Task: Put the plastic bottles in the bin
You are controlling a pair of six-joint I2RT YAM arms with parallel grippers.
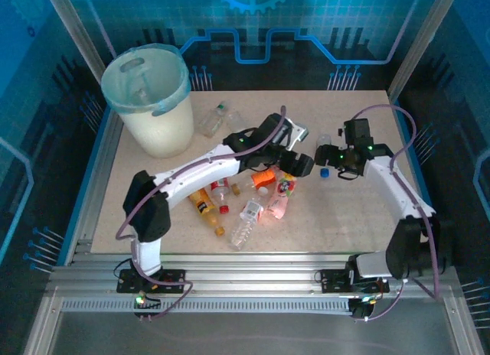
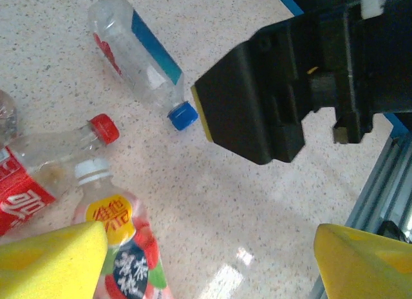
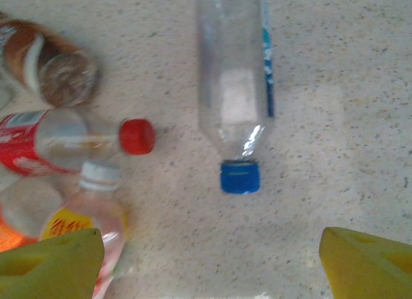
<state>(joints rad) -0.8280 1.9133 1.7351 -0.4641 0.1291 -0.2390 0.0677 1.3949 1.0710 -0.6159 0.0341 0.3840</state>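
The bin point(image 1: 149, 87), a white bucket with a pale blue-green liner, stands at the table's far left. Several plastic bottles point(image 1: 249, 206) lie in a cluster at mid-table. My left gripper point(image 1: 300, 165) hovers open over the cluster's right end, its yellow fingertips point(image 2: 51, 260) beside a pink white-capped bottle point(image 2: 119, 241) and a red-capped bottle point(image 2: 45, 160). My right gripper point(image 1: 325, 157) faces it, open and empty, above a clear blue-capped bottle point(image 3: 235, 86) that lies between its jaws but further ahead. In the left wrist view the same clear bottle point(image 2: 138, 57) lies left of the right gripper's black body point(image 2: 283, 86).
Two more clear bottles point(image 1: 214, 119) lie just right of the bin. A brown bottle point(image 3: 51, 60) lies at the far left of the right wrist view. Metal rails point(image 1: 245, 282) edge the table's near side, with blue walls behind.
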